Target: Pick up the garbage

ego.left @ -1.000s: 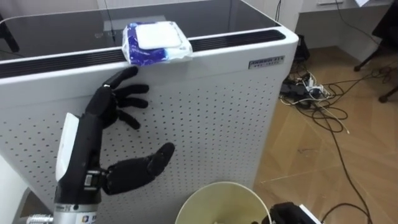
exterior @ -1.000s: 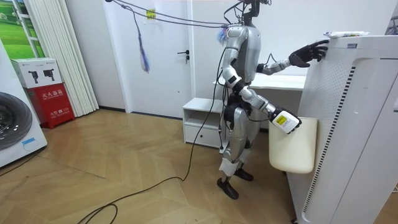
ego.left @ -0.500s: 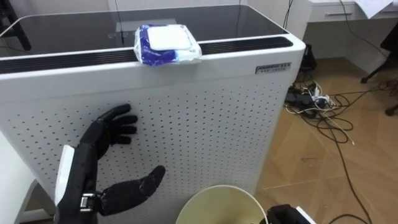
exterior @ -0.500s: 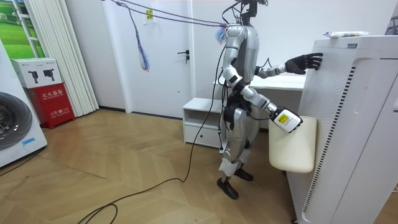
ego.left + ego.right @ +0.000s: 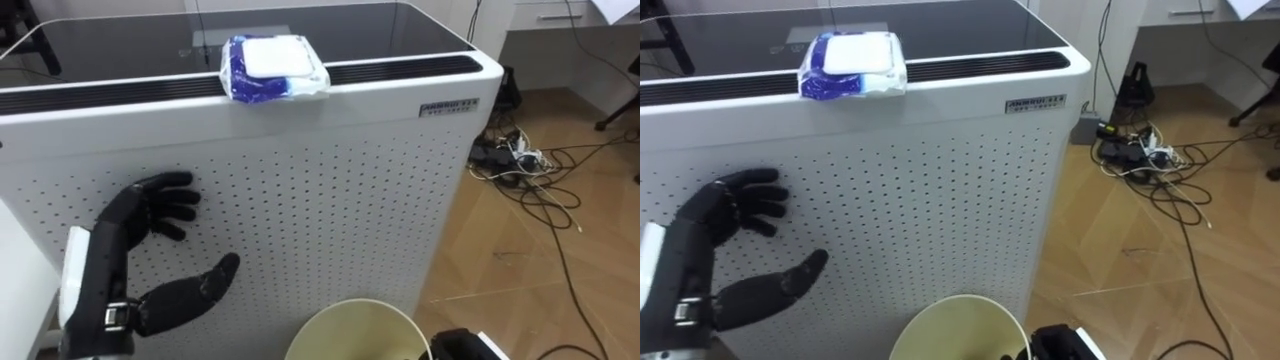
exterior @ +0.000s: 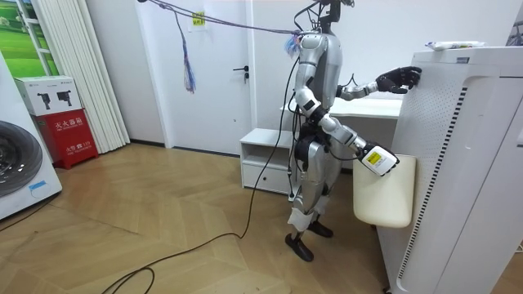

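Garbage packet [image 5: 272, 68], just one, blue and white, lying at the front top edge of the one white perforated cabinet [image 5: 340, 190]. Left hand [image 5: 150, 215] lower than a second ago, well below the packet, fingers spread, holding nothing. Right hand [image 5: 462, 345] beside the single cream bin [image 5: 355, 325], fingers impossible to make out. Open floor [image 5: 470, 275] past the cabinet's right edge.

blue-white pack [image 5: 272, 68], white perforated unit [image 5: 330, 210], cream bin [image 5: 360, 330]
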Controlling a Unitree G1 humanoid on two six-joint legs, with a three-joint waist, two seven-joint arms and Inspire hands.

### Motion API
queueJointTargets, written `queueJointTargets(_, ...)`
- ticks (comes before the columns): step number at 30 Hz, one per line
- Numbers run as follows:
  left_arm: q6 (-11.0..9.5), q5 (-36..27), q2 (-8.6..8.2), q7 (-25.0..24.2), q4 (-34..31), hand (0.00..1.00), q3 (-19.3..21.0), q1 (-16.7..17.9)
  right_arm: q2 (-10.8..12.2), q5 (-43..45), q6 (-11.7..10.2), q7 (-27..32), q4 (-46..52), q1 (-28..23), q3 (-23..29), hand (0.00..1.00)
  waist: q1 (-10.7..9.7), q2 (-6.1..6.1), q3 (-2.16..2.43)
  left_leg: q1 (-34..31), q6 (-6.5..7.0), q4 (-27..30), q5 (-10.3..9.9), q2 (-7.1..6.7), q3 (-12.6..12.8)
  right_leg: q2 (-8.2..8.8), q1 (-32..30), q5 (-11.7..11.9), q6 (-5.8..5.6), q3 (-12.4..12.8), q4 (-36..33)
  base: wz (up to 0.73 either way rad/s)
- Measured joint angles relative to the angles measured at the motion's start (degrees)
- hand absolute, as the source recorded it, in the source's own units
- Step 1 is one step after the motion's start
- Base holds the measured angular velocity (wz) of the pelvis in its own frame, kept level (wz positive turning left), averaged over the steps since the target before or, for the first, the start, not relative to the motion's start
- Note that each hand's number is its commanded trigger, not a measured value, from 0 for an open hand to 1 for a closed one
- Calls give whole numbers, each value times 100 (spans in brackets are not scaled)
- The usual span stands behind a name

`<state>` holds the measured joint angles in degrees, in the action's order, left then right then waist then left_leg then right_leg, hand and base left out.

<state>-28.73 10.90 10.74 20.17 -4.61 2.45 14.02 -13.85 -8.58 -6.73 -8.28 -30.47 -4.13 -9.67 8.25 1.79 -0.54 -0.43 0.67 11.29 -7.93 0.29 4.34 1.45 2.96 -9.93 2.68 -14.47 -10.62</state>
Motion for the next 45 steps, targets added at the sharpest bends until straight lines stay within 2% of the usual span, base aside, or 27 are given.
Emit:
queueJointTargets(6,9,-1,17,252,-102,0,156,-46,3,-2,0,-2,14,-17,-19,100,-5,-35,-24,1,-2,12,-3,1,-3,-2,-27,-10,-2,10,14,0)
queueJointTargets(14,97,-4,23,735,-469,0,438,-66,-19,-1,0,7,216,-192,-20,100,0,-108,21,-34,-3,8,-3,1,-2,4,-80,-11,1,16,-6,0)
queueJointTargets(20,212,2,31,854,-646,0,424,-85,-18,1,0,22,218,-204,-36,100,-60,-124,18,3,-6,13,-5,-6,-77,4,2,-14,-4,1,2,3)
queueJointTargets(27,214,205,180,970,-862,0,437,-472,-8,-3,0,67,221,-209,-35,100,-65,-154,-4,1,-5,25,-6,-7,-85,7,7,-14,-4,7,2,0)
queueJointTargets(34,212,500,268,1055,-1215,0,451,-612,-26,-6,0,56,261,-208,-36,100,-133,-169,-12,-27,-2,36,-9,-14,-83,8,3,-14,-5,-1,3,0)
queueJointTargets(38,214,517,380,1049,-1275,0,386,-790,-113,-31,-1,-8,323,-208,-36,100,-216,-235,-49,-55,-1,44,-10,-21,-130,18,1,-13,-10,-49,9,5)
queueJointTargets(45,214,562,401,1023,-1274,0,342,-941,-146,-39,-1,-67,325,-207,-36,100,-300,-309,-36,-31,-1,32,-10,-46,-130,30,12,-20,-18,-7,24,-2)
